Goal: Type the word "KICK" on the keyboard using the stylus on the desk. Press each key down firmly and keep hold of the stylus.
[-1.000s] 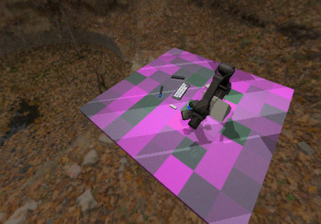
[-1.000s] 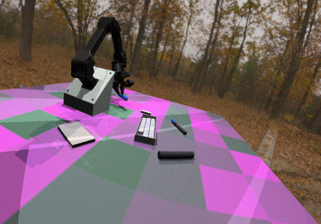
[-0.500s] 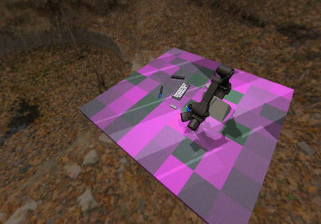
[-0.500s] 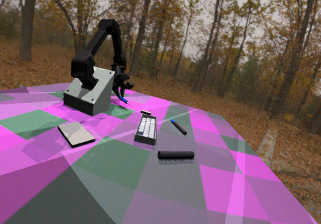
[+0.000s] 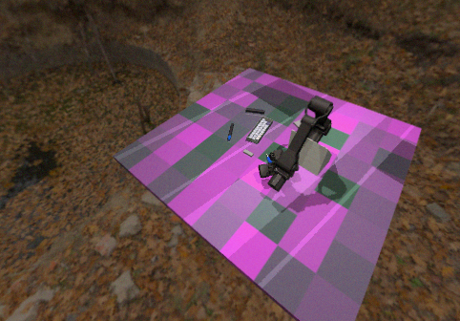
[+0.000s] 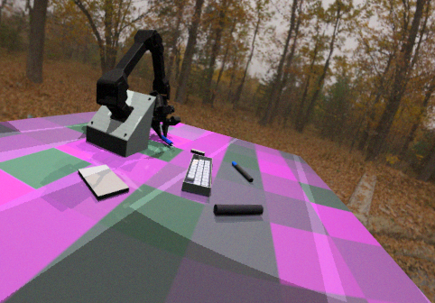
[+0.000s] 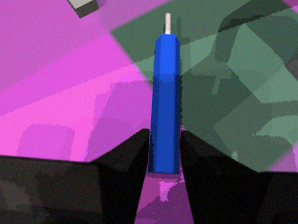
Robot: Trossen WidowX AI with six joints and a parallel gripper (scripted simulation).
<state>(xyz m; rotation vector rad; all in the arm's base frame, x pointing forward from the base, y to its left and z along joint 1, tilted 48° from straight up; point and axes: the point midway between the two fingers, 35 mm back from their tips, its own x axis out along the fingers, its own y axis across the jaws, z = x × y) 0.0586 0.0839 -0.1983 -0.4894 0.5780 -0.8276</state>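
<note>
A blue stylus with a thin pale tip is held in my gripper. The gripper is shut on its rear part, and the tip points away from the fingers. In the exterior view the stylus slants downward beside the arm's base, its tip off the keyboard. The keyboard, with white keys in a dark case, lies on the table. In the top view it is up and left of the gripper. Single key letters are too small to read.
A small grey block lies between gripper and keyboard. A black pen with a blue end and a black cylinder lie near the keyboard. A pale flat pad lies before the grey base.
</note>
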